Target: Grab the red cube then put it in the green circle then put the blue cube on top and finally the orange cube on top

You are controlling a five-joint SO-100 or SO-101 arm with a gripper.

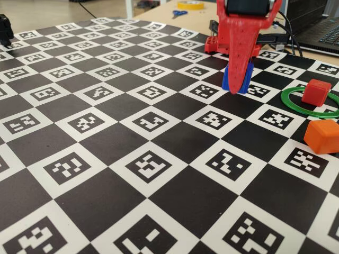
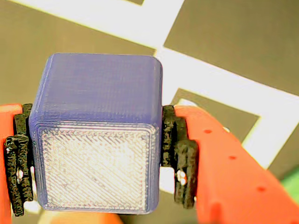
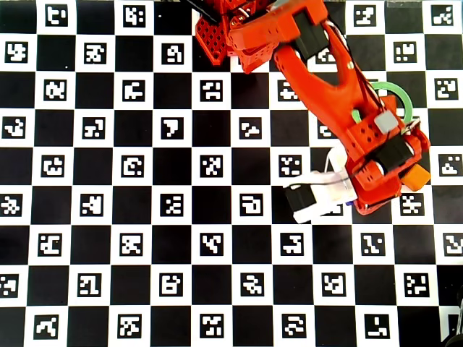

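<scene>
Checkerboard mat (image 1: 175, 143) wide open leftward (fixed view), hand (image 2: 100, 154) clamping blue cube (image 2: 98, 140), red cube (image 1: 316, 92) inside green circle (image 1: 288, 103)

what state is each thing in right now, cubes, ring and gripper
small matte blue plastic cube: clamped between the gripper's pads, in the air above the checkered mat
red two-finger gripper: shut on the blue cube, pointing down
small matte red plastic cube: resting inside the ring, free
thin flat green plastic ring: flat on the mat, holding the red cube
small matte orange plastic cube: on the mat outside the ring, untouched
</scene>
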